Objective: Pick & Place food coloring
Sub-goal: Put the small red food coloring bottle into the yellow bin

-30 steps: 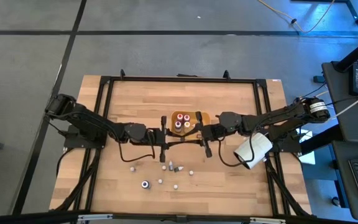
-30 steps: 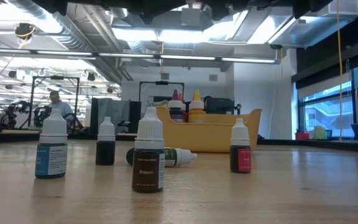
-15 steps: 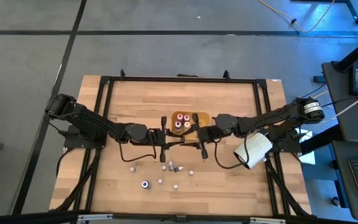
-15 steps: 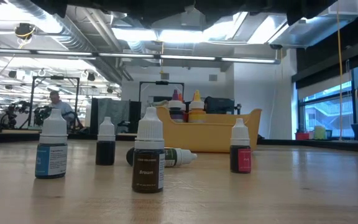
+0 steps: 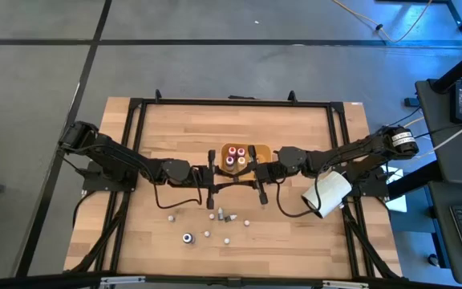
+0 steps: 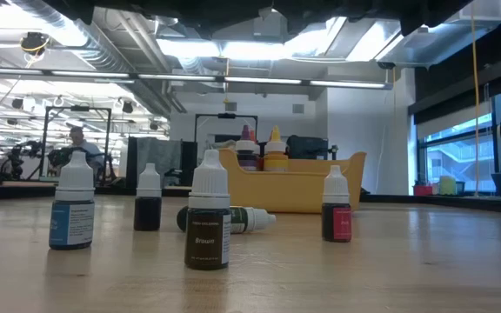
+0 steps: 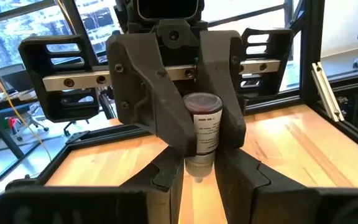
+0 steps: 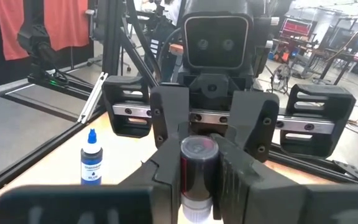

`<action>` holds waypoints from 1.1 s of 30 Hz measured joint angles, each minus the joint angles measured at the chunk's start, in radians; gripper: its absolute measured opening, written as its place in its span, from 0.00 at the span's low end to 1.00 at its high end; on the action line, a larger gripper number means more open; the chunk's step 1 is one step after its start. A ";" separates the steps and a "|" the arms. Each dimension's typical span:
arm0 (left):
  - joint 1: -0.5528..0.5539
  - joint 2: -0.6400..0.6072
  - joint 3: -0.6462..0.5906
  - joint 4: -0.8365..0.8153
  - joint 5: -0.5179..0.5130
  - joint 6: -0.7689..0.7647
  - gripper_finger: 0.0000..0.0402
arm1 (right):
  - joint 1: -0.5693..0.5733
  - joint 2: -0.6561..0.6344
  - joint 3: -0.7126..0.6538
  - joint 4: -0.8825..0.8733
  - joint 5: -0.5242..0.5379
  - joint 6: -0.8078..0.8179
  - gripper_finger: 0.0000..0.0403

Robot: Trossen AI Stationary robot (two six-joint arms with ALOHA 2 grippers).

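One food coloring bottle, red-labelled with a white cap, is held in the air between my two grippers over the table's middle, just near of the orange tray. My left gripper comes in from the left and my right gripper from the right, and their tips meet. Both are shut on this bottle. Several more bottles stand on their bases on the wood nearer the near edge, among them a brown one and a blue one. A green one lies on its side. A few bottles stand in the tray. My left gripper pinches the bottle at its white cap end between both fingers, reaching in level from the table's left. The bottle is clear of the table, upside down, cap toward the table. My right gripper pinches the same bottle by its labelled body, one finger on each side, level from the table's right. The bottle's flat base shows above the fingers.
A big white cylinder lies at the table's right edge under the right arm. A black frame runs around the table. The loose bottles take up the near middle. Bare wood lies left and right of them and beyond the tray.
My right gripper has moved a little toward the table's left, closing in on the left gripper, and has stayed there for the last half second. The left arm and the bottles on the table have kept still.
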 joint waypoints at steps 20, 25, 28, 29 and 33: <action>0.000 -0.002 0.002 -0.219 -0.159 -0.031 0.46 | -0.002 -0.160 0.000 -0.445 0.238 0.024 0.20; 0.011 -0.002 0.003 -0.239 -0.252 -0.035 0.46 | -0.040 -0.116 -0.001 -0.584 0.321 0.065 0.20; 0.011 -0.002 0.003 -0.240 -0.253 -0.035 0.46 | -0.069 -0.078 -0.001 -0.623 0.321 0.066 0.20; 0.010 -0.002 0.003 -0.240 -0.251 -0.035 0.46 | -0.078 -0.065 -0.001 -0.640 0.321 0.057 0.20; 0.010 -0.002 0.002 -0.240 -0.247 -0.034 0.46 | -0.107 -0.017 -0.001 -0.702 0.319 0.034 0.20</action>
